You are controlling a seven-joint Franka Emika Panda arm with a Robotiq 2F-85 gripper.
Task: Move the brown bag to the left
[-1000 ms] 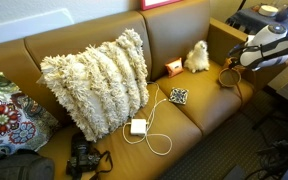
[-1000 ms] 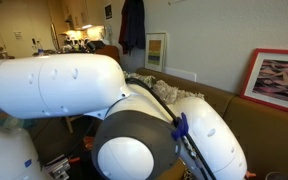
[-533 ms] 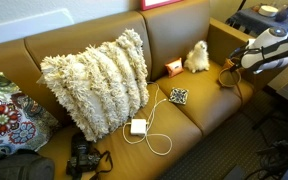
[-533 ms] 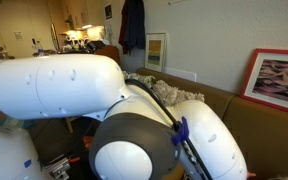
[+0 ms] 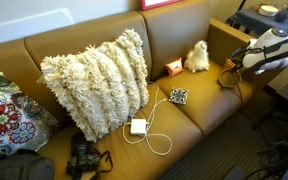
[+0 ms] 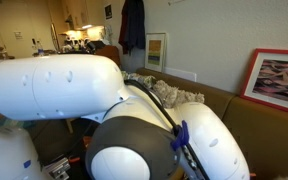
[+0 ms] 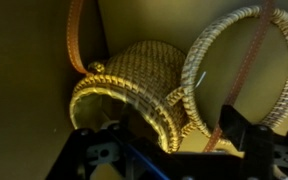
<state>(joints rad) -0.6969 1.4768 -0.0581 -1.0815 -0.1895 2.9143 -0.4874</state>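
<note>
In an exterior view a brown sofa (image 5: 199,110) runs across the frame. The brown bag (image 5: 229,78) lies on its seat at about 3 o'clock, near the armrest end, with a thin strap (image 5: 240,92) trailing toward the front edge. The white robot arm (image 5: 272,47) reaches in from 3 o'clock and its gripper (image 5: 235,64) hangs just over the bag; from here the jaws cannot be made out. At 10 o'clock from the bag sits a white plush toy (image 5: 196,57), with a small orange box (image 5: 173,67) just beside it. A shaggy cream pillow (image 5: 96,80) takes the middle, a white charger (image 5: 138,126) lies at 6 o'clock and a black camera (image 5: 84,158) at 7 o'clock. In an exterior view the arm's white shell (image 6: 54,85) fills most of the frame and hides bag and gripper; a dark jacket (image 6: 132,25) hangs at 12 o'clock and a framed picture (image 6: 279,82) sits at 3 o'clock. In the wrist view the bag (image 7: 134,85) looks woven and fills the centre, its ring handles (image 7: 234,65) lying toward 2 o'clock. The gripper (image 7: 162,128) enters from 6 o'clock with its jaws still wide, starting to close, one dark finger at each side of the bag's near edge; whether they touch it I cannot tell.
</note>
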